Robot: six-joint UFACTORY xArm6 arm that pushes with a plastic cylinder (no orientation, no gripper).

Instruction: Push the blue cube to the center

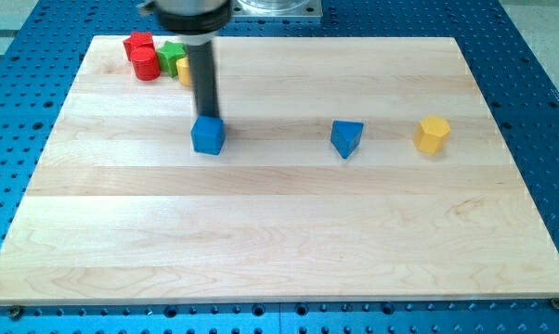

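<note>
In the camera view I see a big wooden board [279, 232]. The wood is pale and smooth, made of long planks with thin lines running across. It lies on a blue metal table [539, 56] full of little round holes.

My arm ends in a straight dark rod [204, 79]. It comes down from the view's top. There is no hand on it, so nothing can open, close or hold. My tip [208, 116] sits right at the top edge of the blue cube [207, 135], at the cube's 12 o'clock. It looks like it is touching the cube, but I cannot tell for sure.

The blue cube is a small, smooth block with flat sides. It lies left of the board's middle, at about 10 o'clock from it.

At the cube's 3 o'clock, well apart, lies a blue wedge-shaped block [346, 138] with a point facing down. Farther along at 3 o'clock lies a yellow block [432, 134] with many flat sides.

At the cube's 11 o'clock, near the board's corner, small blocks huddle close together. Two are red blocks [142, 54], one is a green block [173, 54], and a yellow piece [184, 70] peeks out beside the rod. I cannot make out their shapes well
</note>
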